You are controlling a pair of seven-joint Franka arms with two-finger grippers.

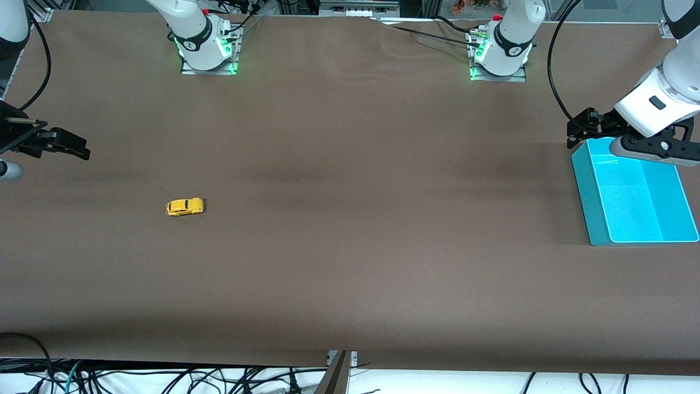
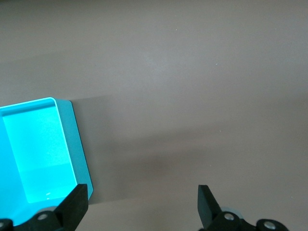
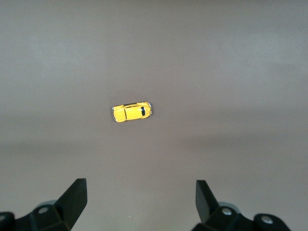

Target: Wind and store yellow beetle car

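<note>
Plainly, the tiny bright-yellow beetle toy car rests on its wheels on the brown cloth-covered table, toward the right arm's end, well apart from every finger; in the right wrist view the car lies clear of the right gripper, whose jaws stand wide and hold nothing; its rounded body shows dark windows, though its wheels are too small to make out; the right gripper hangs over the table's edge region, partly cut off by the front view's border; the left gripper, jaws likewise wide and bare, hovers over a corner of the open teal plastic bin, whose one wall is hidden by that arm.
</note>
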